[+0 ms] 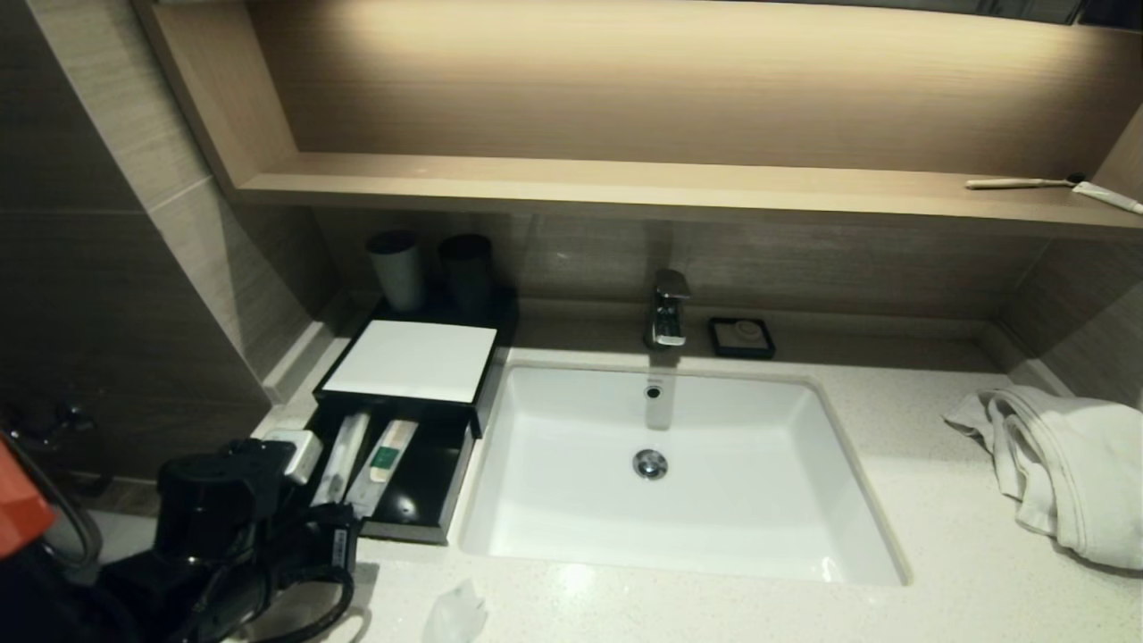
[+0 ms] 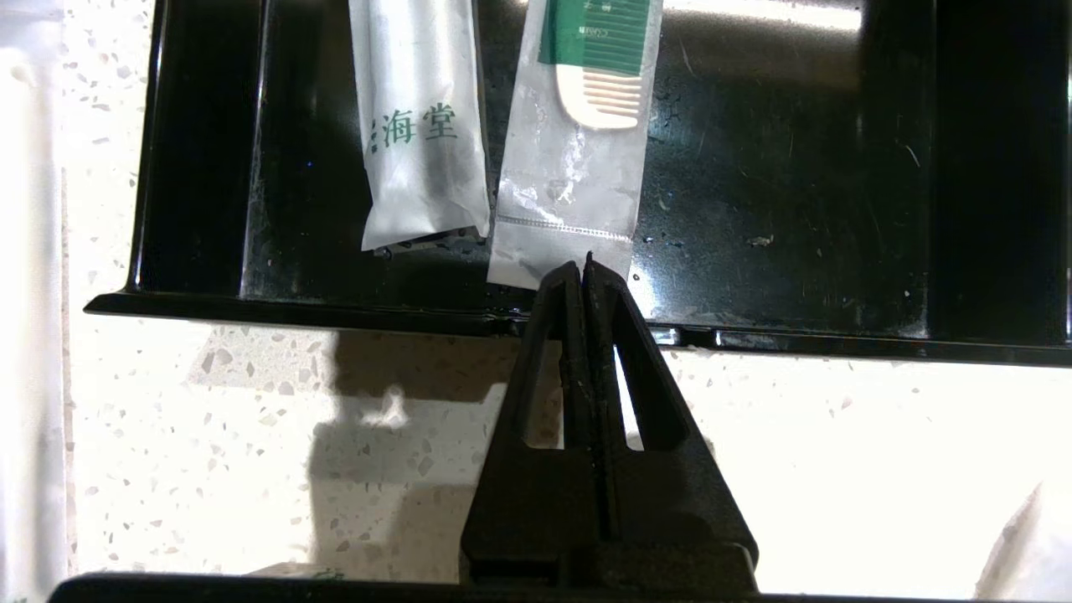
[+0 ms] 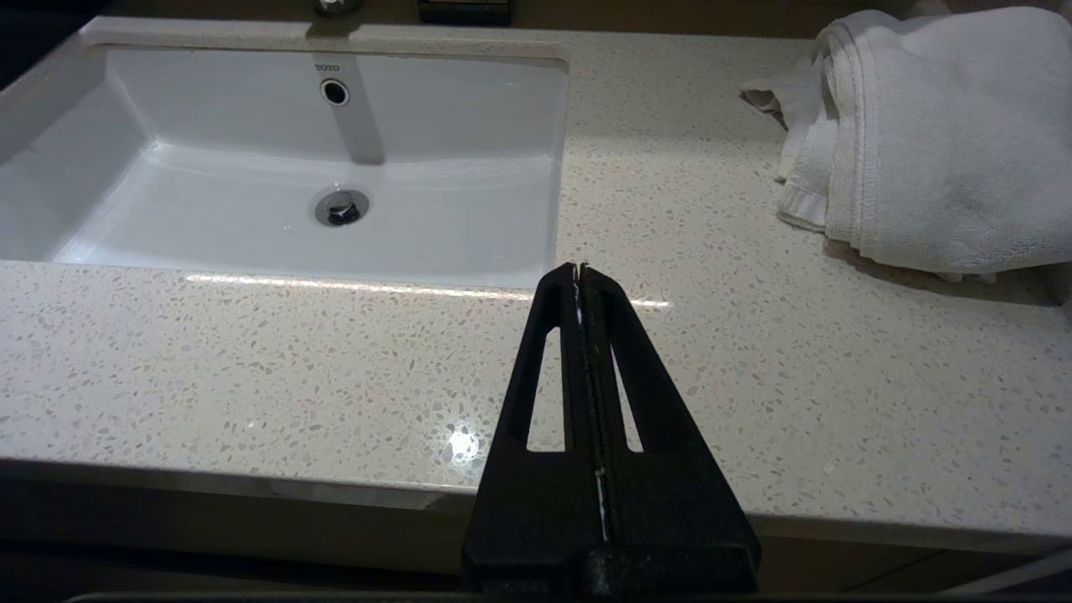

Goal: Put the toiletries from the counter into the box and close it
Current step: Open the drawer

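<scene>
The black box (image 1: 406, 420) stands left of the sink with its white top (image 1: 411, 360) on and its drawer (image 2: 796, 209) pulled out toward me. In the drawer lie a white packet with green lettering (image 2: 423, 126) and a comb packet (image 2: 578, 159), both also in the head view (image 1: 342, 455) (image 1: 386, 457). My left gripper (image 2: 584, 268) is shut and empty, its tips above the drawer's front edge at the end of the comb packet. A crumpled clear packet (image 1: 455, 614) lies on the counter in front. My right gripper (image 3: 579, 272) is shut and empty above the counter by the sink's front right corner.
The white sink (image 1: 830, 500) with faucet (image 1: 668, 308) fills the middle. A white towel (image 1: 1063, 464) lies at the right. Two cups (image 1: 397, 268) stand behind the box, and a soap dish (image 1: 741, 337) sits by the faucet. A white object (image 1: 295, 451) sits left of the drawer. A toothbrush (image 1: 1018, 183) lies on the shelf.
</scene>
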Motion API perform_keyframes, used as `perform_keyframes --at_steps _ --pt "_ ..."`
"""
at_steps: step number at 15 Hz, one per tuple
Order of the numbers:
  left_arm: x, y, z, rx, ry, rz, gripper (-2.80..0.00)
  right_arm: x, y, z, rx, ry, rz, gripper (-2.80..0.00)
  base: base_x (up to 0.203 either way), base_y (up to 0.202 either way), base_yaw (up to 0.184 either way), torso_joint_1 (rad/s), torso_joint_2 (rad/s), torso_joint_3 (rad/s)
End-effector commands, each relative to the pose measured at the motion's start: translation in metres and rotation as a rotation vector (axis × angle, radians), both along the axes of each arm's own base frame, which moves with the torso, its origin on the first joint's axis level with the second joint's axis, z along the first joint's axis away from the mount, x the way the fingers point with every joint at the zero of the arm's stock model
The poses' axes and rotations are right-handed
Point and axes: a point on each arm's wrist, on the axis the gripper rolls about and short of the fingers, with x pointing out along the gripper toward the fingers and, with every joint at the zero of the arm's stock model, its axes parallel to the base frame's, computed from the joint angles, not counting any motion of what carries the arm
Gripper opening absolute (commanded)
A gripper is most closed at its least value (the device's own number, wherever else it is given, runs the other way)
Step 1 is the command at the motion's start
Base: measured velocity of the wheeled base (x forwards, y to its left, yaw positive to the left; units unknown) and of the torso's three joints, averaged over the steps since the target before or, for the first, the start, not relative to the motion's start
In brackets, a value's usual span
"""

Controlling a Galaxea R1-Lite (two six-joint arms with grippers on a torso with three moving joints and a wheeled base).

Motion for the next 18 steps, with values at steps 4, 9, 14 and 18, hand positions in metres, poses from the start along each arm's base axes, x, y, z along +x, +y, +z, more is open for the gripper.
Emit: perform_keyframes --at_steps 4,9,14,18 --pt "-0.002 0.001 0.005 -0.007 -0.025 0.002 -2.8 0.0 0.0 0.0 0.0 0.0 0.001 -2.8 0.0 0.0 0.0 0.0 0.0 0.0" --pt "-0.002 0.002 0.029 -0.031 -0.131 0.013 -2.8 0.0 0.0 0.0 0.0 0.0 0.0 -2.8 0.0 0.0 0.0 0.0 0.0 0.0" --pt "-0.015 0.015 0.07 -0.039 -0.218 0.072 -2.8 0.0 0.0 0.0 0.0 0.0 0.0 -2.8 0.0 0.0 0.0 0.0 0.0 0.0" --pt "-0.036 0.018 0.133 -0.026 -0.143 0.05 -2.8 0.0 0.0 0.0 0.0 0.0 0.0 -2.8 0.0 0.0 0.0 0.0 0.0 0.0"
